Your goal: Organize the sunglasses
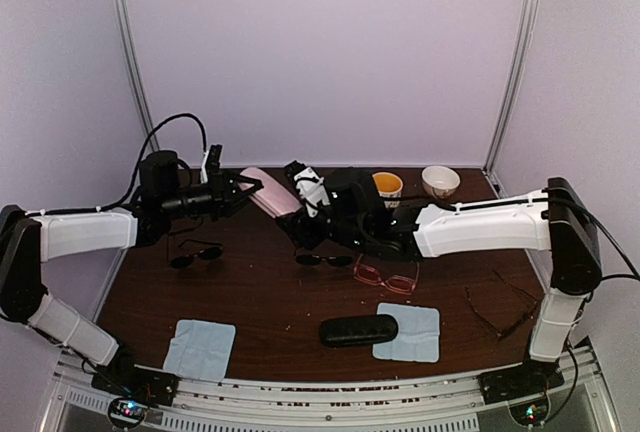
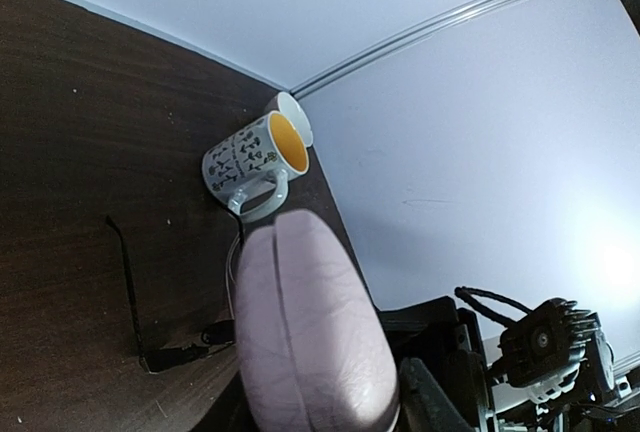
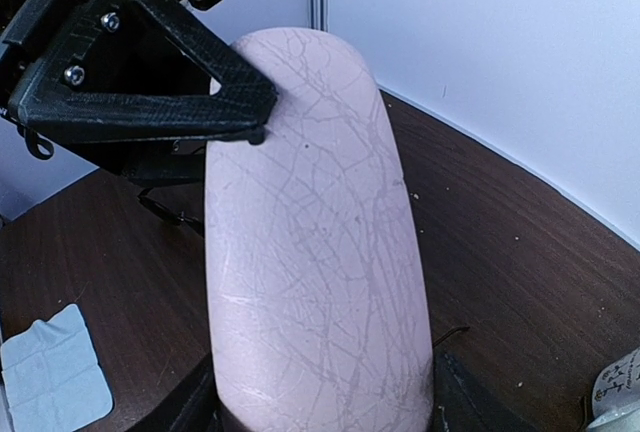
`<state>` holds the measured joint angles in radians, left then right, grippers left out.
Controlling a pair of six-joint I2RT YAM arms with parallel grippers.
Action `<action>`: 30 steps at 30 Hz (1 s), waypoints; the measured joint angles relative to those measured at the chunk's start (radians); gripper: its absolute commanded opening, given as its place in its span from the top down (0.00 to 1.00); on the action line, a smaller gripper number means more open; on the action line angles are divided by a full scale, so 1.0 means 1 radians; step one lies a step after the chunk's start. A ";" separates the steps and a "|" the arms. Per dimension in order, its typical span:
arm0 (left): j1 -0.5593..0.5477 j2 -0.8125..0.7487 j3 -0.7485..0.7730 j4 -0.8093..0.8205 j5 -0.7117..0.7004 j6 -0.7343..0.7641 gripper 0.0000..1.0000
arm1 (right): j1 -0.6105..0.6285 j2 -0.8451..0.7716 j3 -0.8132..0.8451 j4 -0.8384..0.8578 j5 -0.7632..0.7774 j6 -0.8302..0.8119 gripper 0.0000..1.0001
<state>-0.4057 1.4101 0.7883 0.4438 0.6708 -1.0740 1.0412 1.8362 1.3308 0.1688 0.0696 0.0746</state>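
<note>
A closed pink hard case [image 1: 272, 192] is held above the table between both arms. My left gripper [image 1: 246, 190] is shut on its left end, and the case [image 2: 310, 332] shows in the lower middle of that wrist view. My right gripper [image 1: 299, 215] is shut on its right end, with the case [image 3: 320, 252] between its fingers [image 3: 465, 397]. On the table lie black dark-lensed sunglasses [image 1: 195, 252], a second dark pair [image 1: 325, 260] under the right arm, a pink-red framed pair [image 1: 386, 275] and a thin black-framed pair [image 1: 500, 308].
A black hard case [image 1: 358, 330] lies near the front edge, between two light-blue cloths [image 1: 200, 347] [image 1: 412, 332]. A mug with a yellow inside [image 1: 388, 187] and a bowl [image 1: 440, 182] stand at the back right. The mug [image 2: 255, 157] also shows in the left wrist view.
</note>
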 measured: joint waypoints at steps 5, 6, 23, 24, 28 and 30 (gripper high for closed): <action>-0.001 0.000 -0.013 0.002 0.010 0.034 1.00 | 0.003 -0.003 -0.015 -0.002 0.010 -0.001 0.18; -0.002 0.000 -0.015 -0.006 0.010 0.054 1.00 | 0.003 -0.009 -0.023 -0.003 0.011 -0.001 0.13; -0.002 0.000 0.030 -0.217 0.098 0.446 1.00 | -0.224 -0.221 -0.082 -0.121 -0.469 0.114 0.00; -0.002 0.000 0.038 -0.217 0.111 0.459 1.00 | -0.244 -0.221 -0.095 -0.122 -0.522 0.129 0.00; -0.007 0.000 0.067 -0.198 0.177 0.492 1.00 | -0.303 -0.215 -0.134 -0.134 -0.705 0.187 0.00; -0.014 0.000 0.079 -0.176 0.204 0.495 1.00 | -0.304 -0.211 -0.147 -0.107 -0.776 0.227 0.00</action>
<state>-0.4198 1.4101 0.8673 0.2680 0.8753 -0.5793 0.7368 1.6249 1.1835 0.0616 -0.7067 0.3016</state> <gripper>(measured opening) 0.388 0.999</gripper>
